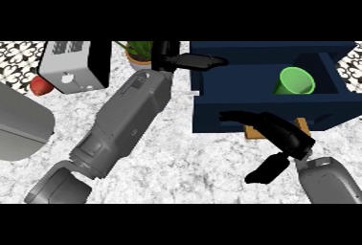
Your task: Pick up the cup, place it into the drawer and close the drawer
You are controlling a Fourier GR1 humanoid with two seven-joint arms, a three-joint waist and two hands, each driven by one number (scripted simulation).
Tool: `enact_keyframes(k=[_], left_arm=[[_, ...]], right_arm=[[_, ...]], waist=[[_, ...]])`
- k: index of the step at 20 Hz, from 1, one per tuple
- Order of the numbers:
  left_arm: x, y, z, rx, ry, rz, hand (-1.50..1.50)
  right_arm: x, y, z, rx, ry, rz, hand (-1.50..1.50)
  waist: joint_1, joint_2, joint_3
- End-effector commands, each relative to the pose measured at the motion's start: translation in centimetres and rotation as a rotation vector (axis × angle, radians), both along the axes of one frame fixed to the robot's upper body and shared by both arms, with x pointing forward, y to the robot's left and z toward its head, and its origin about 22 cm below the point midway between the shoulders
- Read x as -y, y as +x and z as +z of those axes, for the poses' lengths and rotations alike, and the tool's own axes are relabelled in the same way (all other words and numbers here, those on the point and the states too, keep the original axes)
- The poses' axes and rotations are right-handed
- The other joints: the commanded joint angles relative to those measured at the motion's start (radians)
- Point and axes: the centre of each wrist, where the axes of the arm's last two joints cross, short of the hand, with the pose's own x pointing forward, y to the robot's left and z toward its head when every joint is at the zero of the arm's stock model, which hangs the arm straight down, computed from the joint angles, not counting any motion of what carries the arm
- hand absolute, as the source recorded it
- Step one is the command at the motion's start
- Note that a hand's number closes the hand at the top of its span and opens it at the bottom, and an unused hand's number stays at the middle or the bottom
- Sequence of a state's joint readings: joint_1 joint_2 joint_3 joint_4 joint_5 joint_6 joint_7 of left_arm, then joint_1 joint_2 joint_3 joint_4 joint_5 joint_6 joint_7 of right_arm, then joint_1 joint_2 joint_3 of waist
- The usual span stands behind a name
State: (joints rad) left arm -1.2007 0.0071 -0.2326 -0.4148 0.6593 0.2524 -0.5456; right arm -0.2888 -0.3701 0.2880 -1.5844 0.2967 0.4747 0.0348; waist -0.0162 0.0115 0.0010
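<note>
Cup (296, 81) stands green and upright inside the open drawer (272, 107), so placing looks done and closing comes next: my right robot hand (272, 131), fingers relaxed and empty, must push the near front, my left robot hand (191, 61) outstretched by the drawer's far-left corner.

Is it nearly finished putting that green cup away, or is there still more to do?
Done: the green cup already stands upright inside the open dark blue drawer. In hand: nothing is held; the right hand is at the drawer's front panel, and the left hand is at its left wall. Left: the drawer is not yet closed.
</note>
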Motion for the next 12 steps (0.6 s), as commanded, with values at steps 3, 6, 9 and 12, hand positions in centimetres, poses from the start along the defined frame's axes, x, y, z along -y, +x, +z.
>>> enact_keyframes(k=[3,6,9,12], left_arm=[[-3.2,-0.5,-2.7,0.014,-0.037,0.004,-1.50],[-3.3,-0.9,-3.1,0.002,-0.060,0.008,-1.50],[-4.1,-1.1,-3.0,0.012,-0.061,-0.006,-1.50],[-6.6,-0.6,-2.1,0.005,-0.058,0.003,-1.50]], right_arm=[[0.1,1.9,-6.1,-0.042,-0.175,0.014,-1.50],[-0.9,4.8,-8.0,-0.078,-0.183,-0.044,1.50],[-0.3,6.5,-9.3,-0.058,-0.185,-0.089,1.50],[1.7,8.4,-8.3,0.012,-0.113,-0.118,1.50]], waist=[[0.059,-0.004,0.000],[0.085,-0.001,0.001],[0.110,0.003,0.002],[0.122,0.006,0.003]])
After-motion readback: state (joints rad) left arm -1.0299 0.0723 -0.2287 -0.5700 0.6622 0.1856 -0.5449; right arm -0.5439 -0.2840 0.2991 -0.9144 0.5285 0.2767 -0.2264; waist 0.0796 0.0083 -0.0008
